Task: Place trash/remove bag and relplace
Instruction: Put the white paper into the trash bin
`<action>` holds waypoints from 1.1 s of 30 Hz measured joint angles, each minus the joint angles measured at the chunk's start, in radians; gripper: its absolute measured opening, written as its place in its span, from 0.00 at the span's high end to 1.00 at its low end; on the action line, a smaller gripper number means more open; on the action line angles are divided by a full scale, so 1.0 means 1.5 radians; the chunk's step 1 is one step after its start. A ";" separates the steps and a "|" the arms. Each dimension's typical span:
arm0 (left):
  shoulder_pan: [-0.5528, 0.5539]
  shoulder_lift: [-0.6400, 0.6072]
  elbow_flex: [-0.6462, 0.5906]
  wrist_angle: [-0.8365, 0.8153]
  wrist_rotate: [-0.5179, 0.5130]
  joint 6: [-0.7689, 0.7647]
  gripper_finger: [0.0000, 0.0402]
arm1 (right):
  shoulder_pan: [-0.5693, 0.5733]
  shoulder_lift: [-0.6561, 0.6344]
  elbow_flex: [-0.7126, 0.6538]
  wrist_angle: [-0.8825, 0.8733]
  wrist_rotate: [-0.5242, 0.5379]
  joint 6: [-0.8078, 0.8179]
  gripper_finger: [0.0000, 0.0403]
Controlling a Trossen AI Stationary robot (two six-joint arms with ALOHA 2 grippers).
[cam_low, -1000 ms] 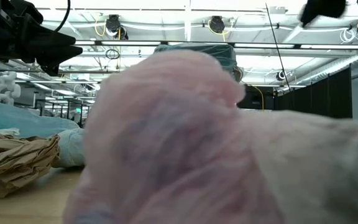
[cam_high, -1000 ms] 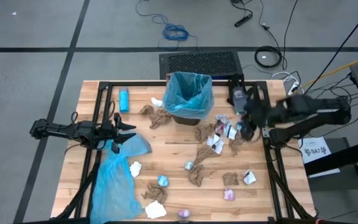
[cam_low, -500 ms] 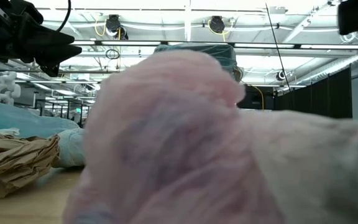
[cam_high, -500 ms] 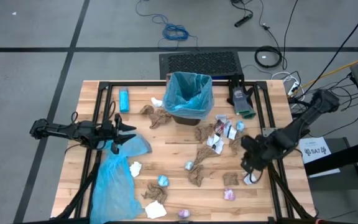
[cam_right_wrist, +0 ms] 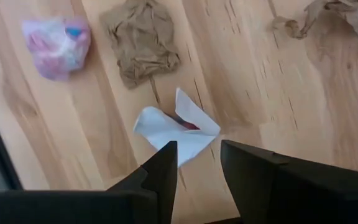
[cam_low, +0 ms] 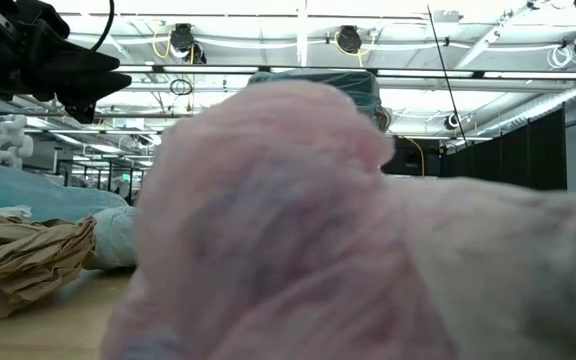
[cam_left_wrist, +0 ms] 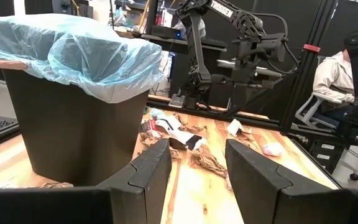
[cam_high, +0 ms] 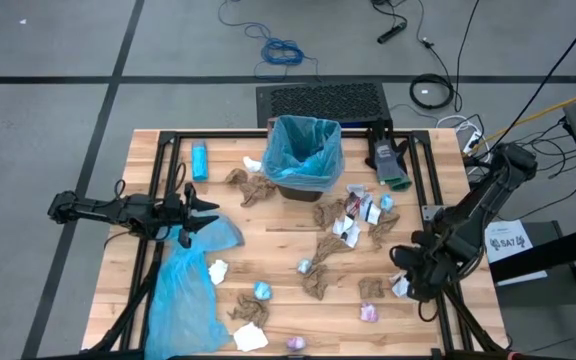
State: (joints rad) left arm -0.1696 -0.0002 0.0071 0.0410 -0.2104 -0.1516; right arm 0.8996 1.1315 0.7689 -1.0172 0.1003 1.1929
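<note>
Fingers [cam_right_wrist: 166, 165] of the right gripper [cam_right_wrist: 199, 163] stand apart with a plain gap between them, pinching nothing; in the right wrist view a white paper scrap [cam_right_wrist: 176, 127] lies on the wood just ahead of their tips, part of it running under the gap, so whether a tip touches it cannot be told. Beyond it lie a brown paper wad [cam_right_wrist: 140, 38] and a pink wrapper [cam_right_wrist: 56, 37], and the edge of that view cuts off another brown wad at the far corner. From above, the right gripper [cam_high: 415, 278] sits low over the table's [cam_high: 278, 240] right front corner, its dark body hiding only an edge of the white scrap.

The left gripper [cam_left_wrist: 194, 163] also has its fingers [cam_left_wrist: 149, 169] spread and empty, facing the bin [cam_left_wrist: 73, 118], a dark box lined with a light-blue bag [cam_left_wrist: 98, 53] whose inside is out of sight from that side. From above, the left gripper [cam_high: 190, 210] waits at the table's left edge, beside a loose blue bag [cam_high: 188, 285] spread flat on the wood.

The trash [cam_high: 333, 245] is scattered over the table's middle and right, between the bin [cam_high: 303, 150] and the front edge (brown wads, white bits, a few pink and blue wrappers), none of it seen in the bin. A small blue oblong [cam_high: 200, 160] lies apart near the back left.

The low view is blocked in its middle and lower part by a blurred pink mass [cam_low: 298, 230] right against the lens; crumpled brown paper [cam_low: 23, 255], some blue plastic, the left gripper, the ceiling and the room show around it
</note>
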 joint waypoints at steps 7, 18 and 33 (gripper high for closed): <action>0.000 0.000 0.000 0.000 -0.001 0.017 0.61 | 0.004 0.050 0.000 0.023 0.002 -0.082 0.72; 0.000 0.000 0.000 0.000 -0.003 0.018 0.61 | 0.004 0.133 0.000 0.063 0.003 -0.226 0.72; 0.000 0.000 0.000 0.002 -0.018 0.017 0.61 | 0.003 0.233 0.001 0.135 -0.024 -0.286 0.88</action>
State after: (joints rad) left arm -0.1699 -0.0002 0.0071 0.0444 -0.2369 -0.1261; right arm 0.9047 1.4808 0.7696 -0.8141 0.0642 0.7639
